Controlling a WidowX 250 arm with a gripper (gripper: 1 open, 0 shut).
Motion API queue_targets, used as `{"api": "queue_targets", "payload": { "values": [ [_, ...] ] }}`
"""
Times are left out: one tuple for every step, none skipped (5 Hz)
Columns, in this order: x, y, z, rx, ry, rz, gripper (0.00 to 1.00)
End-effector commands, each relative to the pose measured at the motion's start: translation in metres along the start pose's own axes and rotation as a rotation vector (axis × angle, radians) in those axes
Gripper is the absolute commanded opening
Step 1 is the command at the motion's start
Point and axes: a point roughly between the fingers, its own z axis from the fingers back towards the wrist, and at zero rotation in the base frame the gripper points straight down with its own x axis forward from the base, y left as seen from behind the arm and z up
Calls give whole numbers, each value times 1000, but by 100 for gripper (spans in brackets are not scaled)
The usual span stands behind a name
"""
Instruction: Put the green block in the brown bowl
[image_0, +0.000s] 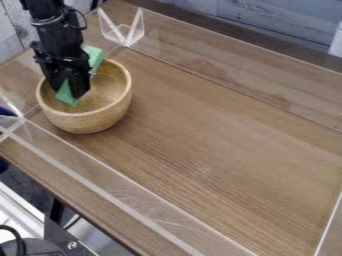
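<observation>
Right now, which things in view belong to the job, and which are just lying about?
Job:
- small bright green rectangular block, held in the bowl
- round light brown wooden bowl
- black gripper, shut on the block

Lying about:
- clear plastic walls edging the wooden table

One green block (88, 62), one brown bowl (87, 98), one gripper (67, 92) — one wooden table (227, 140).

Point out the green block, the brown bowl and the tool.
green block (95, 55), camera view, upper end showing beside the tool.
brown bowl (100, 115), camera view, outer front wall.
tool (70, 92), camera view, between its fingertips inside the bowl.
</observation>
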Motion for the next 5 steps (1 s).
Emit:
{"api": "queue_targets", "payload": {
  "values": [
    [5, -2, 15, 21, -26, -11, 100],
    [6, -6, 22, 16, -32, -14, 100],
    [8, -11, 29, 11, -43, -19, 100],
    [10, -16, 38, 7, -57, -23, 100],
    [11, -20, 44, 3, -65, -28, 100]
  ]
}}
